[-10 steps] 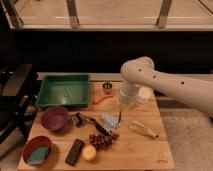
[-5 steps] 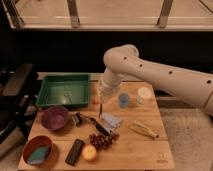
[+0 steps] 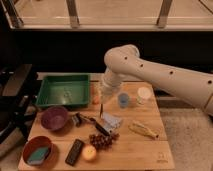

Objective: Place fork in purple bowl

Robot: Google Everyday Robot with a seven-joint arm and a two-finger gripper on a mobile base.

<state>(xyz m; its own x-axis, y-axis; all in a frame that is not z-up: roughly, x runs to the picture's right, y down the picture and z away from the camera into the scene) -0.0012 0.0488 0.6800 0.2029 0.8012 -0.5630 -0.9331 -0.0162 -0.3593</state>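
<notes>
My gripper point(image 3: 102, 99) hangs from the white arm over the middle of the wooden table point(image 3: 150, 152), just right of the green tray. It is shut on the fork point(image 3: 101, 111), a thin grey stick that hangs straight down from it above the table. The purple bowl point(image 3: 54, 118) stands at the table's left, in front of the tray, well to the left of and below the gripper. Its inside looks plain.
A green tray point(image 3: 64, 92) is at the back left. An orange-brown bowl with a sponge point(image 3: 37, 150) is at the front left. A black-handled utensil point(image 3: 92, 123), silvery packet point(image 3: 111, 121), grapes point(image 3: 102, 140), black remote point(image 3: 75, 151), blue cup point(image 3: 123, 100), white cup point(image 3: 143, 95) and yellow item point(image 3: 144, 130) lie around.
The arm has swung left from the table's right side toward the tray, carrying the fork with it. The gripper is now nearer the purple bowl.
</notes>
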